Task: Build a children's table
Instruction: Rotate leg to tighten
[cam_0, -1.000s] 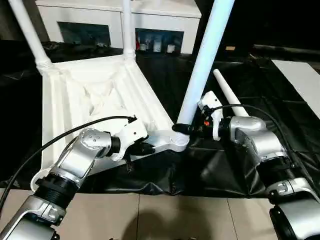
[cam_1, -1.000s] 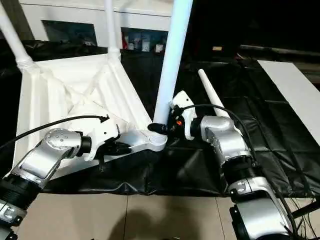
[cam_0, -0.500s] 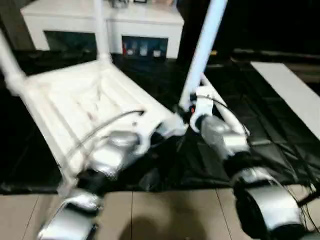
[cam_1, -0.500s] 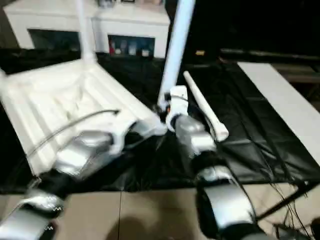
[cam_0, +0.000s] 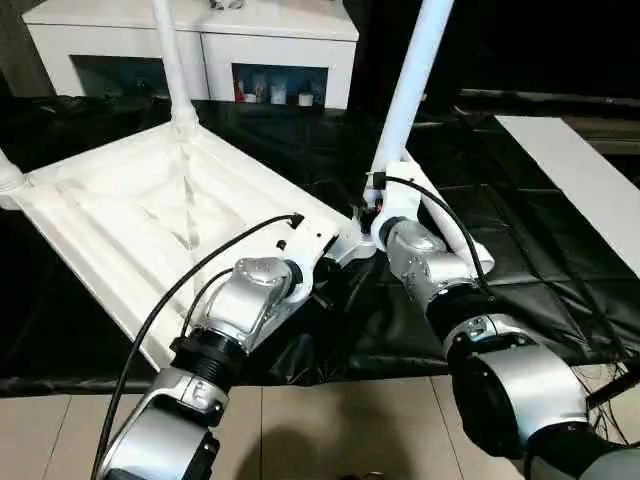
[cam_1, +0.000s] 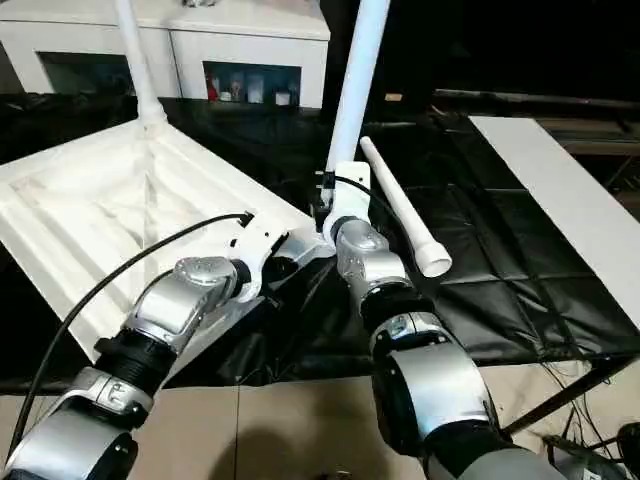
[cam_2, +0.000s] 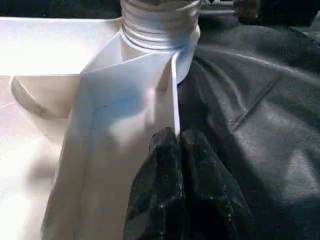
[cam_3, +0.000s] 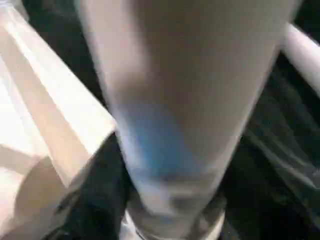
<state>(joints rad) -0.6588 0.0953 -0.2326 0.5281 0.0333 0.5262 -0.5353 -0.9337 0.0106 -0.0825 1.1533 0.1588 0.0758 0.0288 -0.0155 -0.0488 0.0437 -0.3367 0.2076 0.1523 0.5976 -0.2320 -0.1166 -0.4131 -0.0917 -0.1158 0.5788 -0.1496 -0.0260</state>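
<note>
The children's table lies upside down: its white ribbed tabletop (cam_0: 150, 215) rests on black cloth. One leg (cam_0: 168, 60) stands at the far corner, and the base of another (cam_0: 6, 178) is at the left corner. A third leg (cam_0: 408, 85) rises from the near right corner socket (cam_2: 160, 25). My right gripper (cam_0: 372, 208) is at this leg's base, the leg (cam_3: 175, 100) looming just ahead of it. My left gripper (cam_2: 180, 150) is shut, its tips against the tabletop's thin rim just below that socket. A loose leg (cam_1: 400, 212) lies on the cloth behind my right arm.
A white cabinet with glass doors (cam_0: 200, 40) stands behind the tabletop. A flat white board (cam_0: 580, 170) lies at the right. Black cloth (cam_0: 540, 260) covers the work surface, and tiled floor (cam_0: 330, 430) runs along its front edge.
The head camera has swung, so the whole picture has shifted. Both grippers stay at the near right corner, the left on the rim and the right at the leg's base.
</note>
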